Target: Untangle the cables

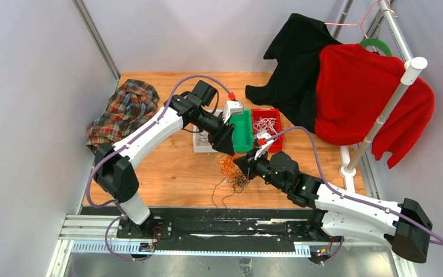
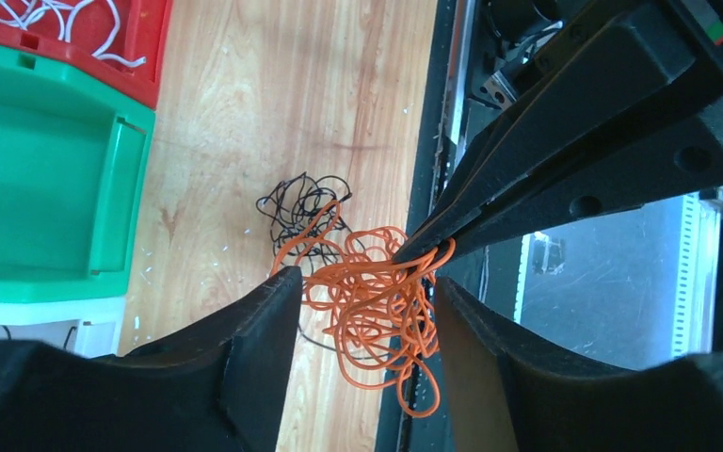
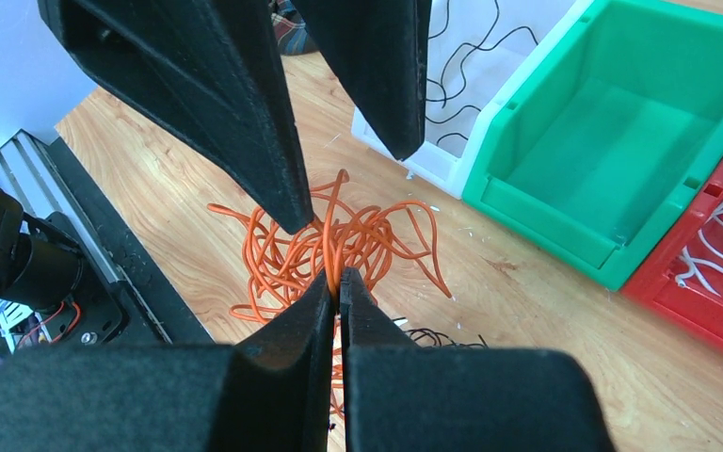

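The tangle has orange cables [image 3: 358, 235] and black cables [image 2: 301, 202]. The white cables [image 1: 265, 124] sit in the red bin [image 2: 146, 47], next to the green bin [image 2: 122, 188]. The table [image 2: 245, 94] is light brown wood. The shirt [image 1: 124, 109] has red, green and brown checks. The sweater [image 1: 363, 98] is red.

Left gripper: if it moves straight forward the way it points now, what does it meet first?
The left gripper would most likely meet the orange cables first; they hang just ahead of its open jaws, pinched by the right gripper. Black cables and the table lie beyond; depth is unclear.
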